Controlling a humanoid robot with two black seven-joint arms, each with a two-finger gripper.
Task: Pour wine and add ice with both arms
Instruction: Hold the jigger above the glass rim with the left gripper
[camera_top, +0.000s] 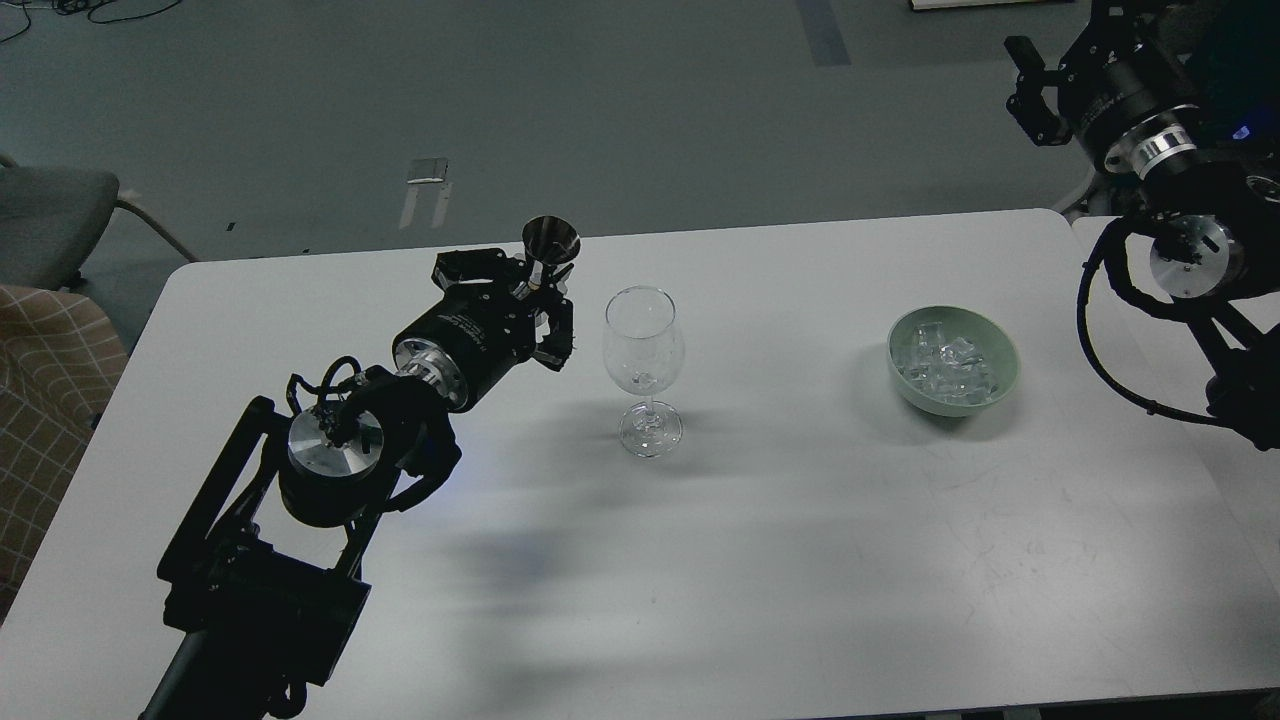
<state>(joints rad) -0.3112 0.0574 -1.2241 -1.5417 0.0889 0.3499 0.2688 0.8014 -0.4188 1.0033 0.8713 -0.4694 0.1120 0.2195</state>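
Left gripper (540, 305): clamped on metal jigger (550, 243), upright, at 9 o'clock of wine glass (643, 350), near it.
Wine: not discernible; glass looks unfilled, pour not done.
Ice (945, 365): all in green bowl (1004, 382), at 3 o'clock of glass.
Right gripper (1030, 85): raised off-table at 1 o'clock; finger state cannot be told.

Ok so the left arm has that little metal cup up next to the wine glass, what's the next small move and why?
Probably carry the metal cup a little further right until it sits over the wine glass rim, then tilt. The left end effector holds the cup upright just left of the glass, not above it, and the bowl of the glass looks empty. The ice waits in the green bowl.
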